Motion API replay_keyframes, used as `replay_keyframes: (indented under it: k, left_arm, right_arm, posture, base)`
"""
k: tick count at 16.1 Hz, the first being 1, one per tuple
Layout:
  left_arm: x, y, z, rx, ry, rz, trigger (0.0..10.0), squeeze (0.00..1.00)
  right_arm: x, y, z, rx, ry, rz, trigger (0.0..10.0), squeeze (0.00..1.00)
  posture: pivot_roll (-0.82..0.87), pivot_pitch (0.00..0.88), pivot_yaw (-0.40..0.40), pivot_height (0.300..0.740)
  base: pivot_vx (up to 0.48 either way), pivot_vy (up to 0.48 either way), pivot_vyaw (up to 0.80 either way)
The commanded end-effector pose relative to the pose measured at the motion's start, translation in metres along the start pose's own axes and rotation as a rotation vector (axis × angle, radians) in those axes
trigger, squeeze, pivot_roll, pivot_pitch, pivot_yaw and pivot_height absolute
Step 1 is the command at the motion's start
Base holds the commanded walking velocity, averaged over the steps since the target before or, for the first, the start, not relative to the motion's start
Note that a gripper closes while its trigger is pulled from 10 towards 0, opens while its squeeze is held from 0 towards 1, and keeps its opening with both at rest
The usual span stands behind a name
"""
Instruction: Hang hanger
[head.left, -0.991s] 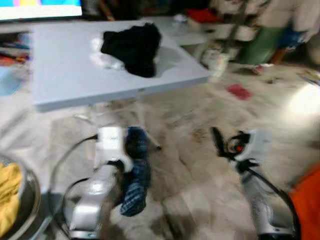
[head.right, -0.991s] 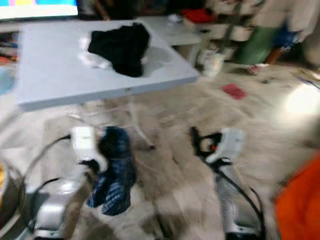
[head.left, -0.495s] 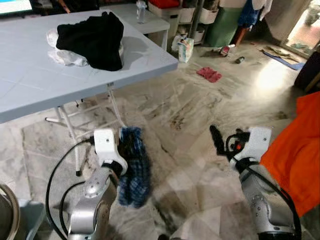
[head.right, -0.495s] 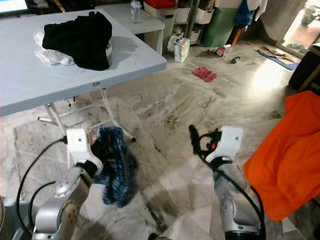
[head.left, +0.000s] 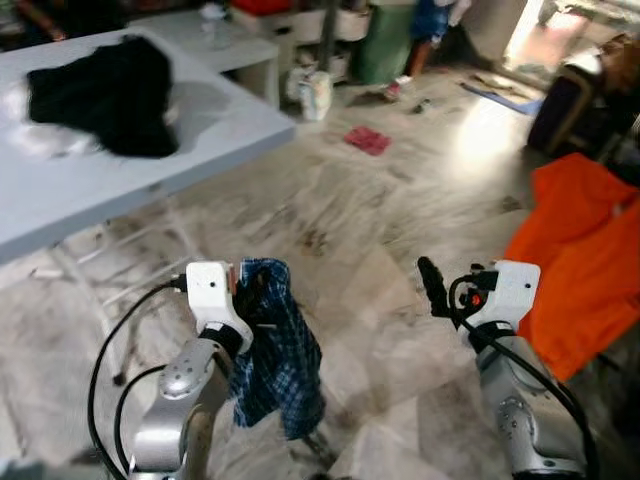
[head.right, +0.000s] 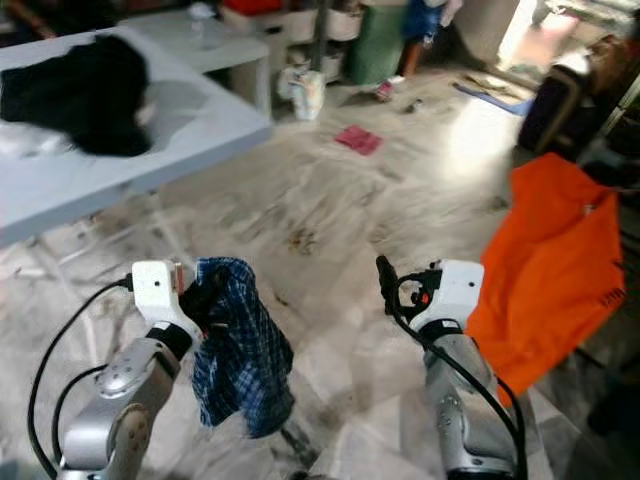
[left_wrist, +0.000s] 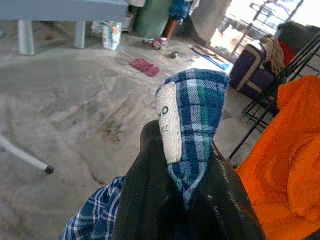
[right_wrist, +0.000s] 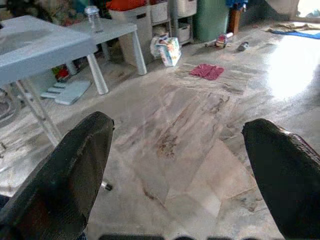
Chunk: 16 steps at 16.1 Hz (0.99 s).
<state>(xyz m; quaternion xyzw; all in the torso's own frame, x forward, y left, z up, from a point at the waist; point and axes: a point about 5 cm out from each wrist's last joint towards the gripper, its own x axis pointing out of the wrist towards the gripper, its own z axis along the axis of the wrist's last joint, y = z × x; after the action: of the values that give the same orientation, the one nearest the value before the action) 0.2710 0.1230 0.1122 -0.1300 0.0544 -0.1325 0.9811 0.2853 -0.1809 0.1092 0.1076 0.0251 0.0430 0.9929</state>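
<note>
Hanger isn't something I can actually make out anywhere, all I get is a blue plaid shirt (head.left: 275, 350) bunched up in the left gripper (left_wrist: 185, 200), with the fingers (left_wrist: 150, 200) pressed together on its collar and most of the cloth dangling below toward 6 o'clock. Whatever sits under the fabric is hidden. In the left wrist view there's a cream label (left_wrist: 169, 122) sewn inside the collar, and the print on it is cut off, looks like an "O" and not much else readable. Right gripper (right_wrist: 180, 170) is at about 3 o'clock from the shirt, well apart from it, fingers (right_wrist: 65, 175) spread wide and holding nothing over the marble floor (head.left: 380, 230). Grey folding table (head.left: 120, 190) sits up at 10 o'clock with a black garment (head.left: 100, 95) piled on it, kinda blurry. Orange cloth (head.right: 545, 260) hangs at 3 o'clock, its right side cut off by the frame edge. Small red rag (head.left: 367, 140) lies on the floor around 12 o'clock.
</note>
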Motion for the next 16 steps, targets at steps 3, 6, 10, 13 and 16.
replay_keyframes:
  k: [3,6,10,13,16]
  left_arm:
    - [0.000,0.003,0.006,0.038,0.014,-0.062,10.0,0.00]
    - [0.003,0.011,0.012,0.055,0.012,-0.065,10.0,0.00]
    - [0.004,0.011,0.012,0.054,0.013,-0.063,10.0,0.00]
    - [0.004,0.011,0.012,0.054,0.013,-0.063,10.0,0.00]
    - [0.004,0.011,0.012,0.054,0.013,-0.063,10.0,0.00]
  right_arm:
    - [0.000,-0.002,-0.002,0.044,-0.040,-0.060,10.0,0.00]
    - [-0.006,-0.001,-0.011,0.057,-0.023,-0.079,10.0,0.00]
    - [-0.007,-0.002,-0.012,0.054,-0.022,-0.078,10.0,0.00]
    - [-0.007,-0.002,-0.012,0.054,-0.022,-0.078,10.0,0.00]
    - [-0.007,-0.002,-0.012,0.054,-0.022,-0.078,10.0,0.00]
  posture:
    - [0.08,0.059,-0.014,0.740]
    - [0.08,0.055,-0.011,0.740]
    - [0.08,0.056,-0.013,0.740]
    - [0.08,0.056,-0.013,0.740]
    - [0.08,0.056,-0.013,0.740]
  base:
    - [0.315,0.000,0.00]
    - [0.311,0.099,-0.13]
    - [0.296,0.296,-0.40]
    - [0.296,0.296,-0.40]
    - [0.296,0.296,-0.40]
